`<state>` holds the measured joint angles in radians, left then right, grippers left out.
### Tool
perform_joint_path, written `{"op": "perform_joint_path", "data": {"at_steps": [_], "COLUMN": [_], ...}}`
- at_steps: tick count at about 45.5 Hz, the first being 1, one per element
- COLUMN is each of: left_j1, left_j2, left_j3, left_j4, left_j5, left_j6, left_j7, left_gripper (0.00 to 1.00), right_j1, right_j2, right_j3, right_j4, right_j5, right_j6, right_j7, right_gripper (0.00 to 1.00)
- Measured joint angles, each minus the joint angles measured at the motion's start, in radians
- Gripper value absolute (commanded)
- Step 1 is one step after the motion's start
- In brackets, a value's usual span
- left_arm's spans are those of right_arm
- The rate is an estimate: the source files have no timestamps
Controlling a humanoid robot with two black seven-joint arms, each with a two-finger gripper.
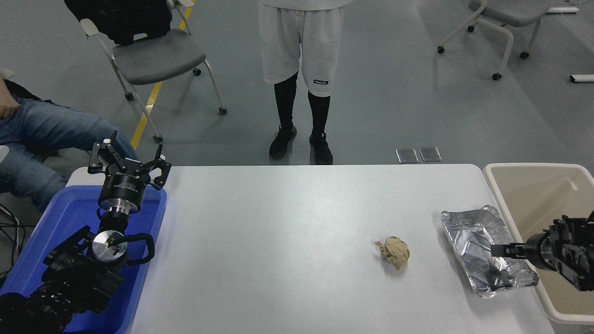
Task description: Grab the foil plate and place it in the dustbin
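foil plate [482, 243]: lies flat on the white table [287, 250] near its right edge, long side running away from the camera, just beside the dustbin; crinkled silver, nothing seen in it but reflections and the arm's shadow.
dustbin [524, 185]: beige bin standing off the table's right end; the part of its inside that shows is bare.
right gripper [495, 251]: comes in low from the right edge across the bin's near rim, its tip over the plate's right half, close above the floor of the tray; from this angle the fingers read as one dark point, so i cannot tell how far the jaws stand apart or whether they have hold of the rim.
left gripper [127, 162]: parked at the lower left above the blue tub [55, 232], fingers spread wide, holding nothing.
paper ball [393, 252]: crumpled brown, on the table to the left of the plate, well clear of it.
person [301, 69]: stands at the far side of the table, hands out of view; another sits at the left edge.
progress: early. the plate is on the table, not yet lifted, and the bin has not received it.
what is left: secure a grip on the rim, raise the plate, carry it the short way right over the bin, let go.
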<state>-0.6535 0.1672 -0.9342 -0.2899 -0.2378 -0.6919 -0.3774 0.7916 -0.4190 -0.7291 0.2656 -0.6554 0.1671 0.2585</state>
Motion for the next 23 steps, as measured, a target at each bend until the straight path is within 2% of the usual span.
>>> {"op": "perform_joint_path", "data": {"at_steps": [5, 11, 13, 20, 21, 23], "left_j1": [0.0, 0.0, 0.0, 0.0, 0.0, 0.0], "left_j2": [0.0, 0.0, 0.0, 0.0, 0.0, 0.0], "left_j3": [0.0, 0.0, 0.0, 0.0, 0.0, 0.0], "left_j4": [0.0, 0.0, 0.0, 0.0, 0.0, 0.0], "left_j5": [0.0, 0.0, 0.0, 0.0, 0.0, 0.0], "left_j6": [0.0, 0.0, 0.0, 0.0, 0.0, 0.0], "left_j7": [0.0, 0.0, 0.0, 0.0, 0.0, 0.0], "left_gripper": [0.99, 0.99, 0.99, 0.99, 0.99, 0.99], "right_j1": [-0.014, -0.03, -0.034, -0.044, -0.044, -0.046], "right_j2": [0.004, 0.008, 0.009, 0.01, 0.01, 0.01], "right_j3": [0.013, 0.022, 0.024, 0.028, 0.029, 0.03], "right_j4": [-0.006, -0.01, -0.01, -0.013, -0.013, -0.013], "right_j5": [0.01, 0.017, 0.018, 0.022, 0.022, 0.024], "right_j6": [-0.014, -0.029, -0.032, -0.041, -0.042, -0.043], "right_j7": [0.0, 0.0, 0.001, 0.0, 0.0, 0.0], "right_gripper": [0.98, 0.79, 0.68, 0.04, 0.0, 0.0]}}
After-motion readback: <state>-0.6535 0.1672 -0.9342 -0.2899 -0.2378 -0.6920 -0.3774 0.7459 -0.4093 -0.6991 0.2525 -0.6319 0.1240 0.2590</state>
